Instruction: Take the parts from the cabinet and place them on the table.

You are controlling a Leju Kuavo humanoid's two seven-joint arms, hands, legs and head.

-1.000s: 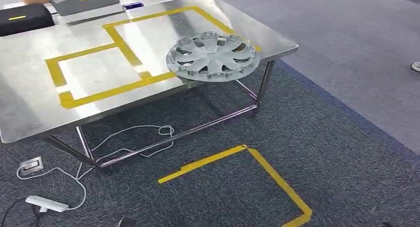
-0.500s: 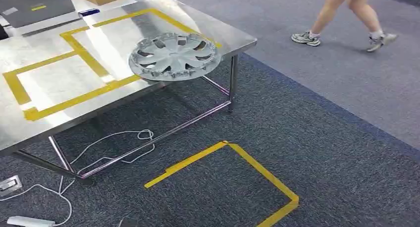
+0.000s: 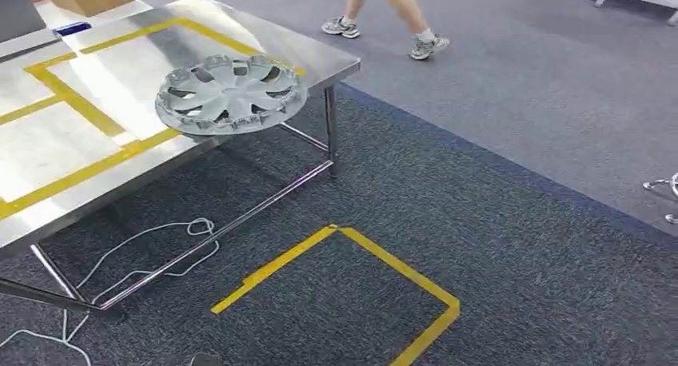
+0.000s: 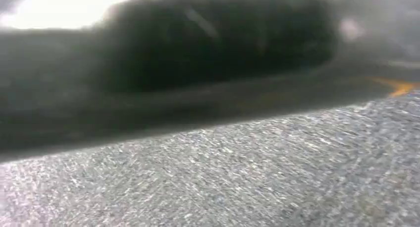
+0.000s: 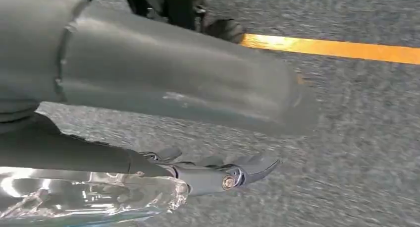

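On table (image 3: 48,142), hubcap (image 3: 230,93) overhanging edge, left wrist view blurred

Right hand (image 5: 188,138) hangs above the carpet, thick grey thumb extended, darker fingers (image 5: 218,180) slightly bent and close together, holding nothing.

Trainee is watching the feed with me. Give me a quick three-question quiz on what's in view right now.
1. True or false: the wheel cover rests on the steel table, near its corner.
2. The tape outlines on the table are: A red, B yellow, C blue.
3. What lies loose on the carpet under the table?

Key: 1 true. 2 B. 3 a white cable.
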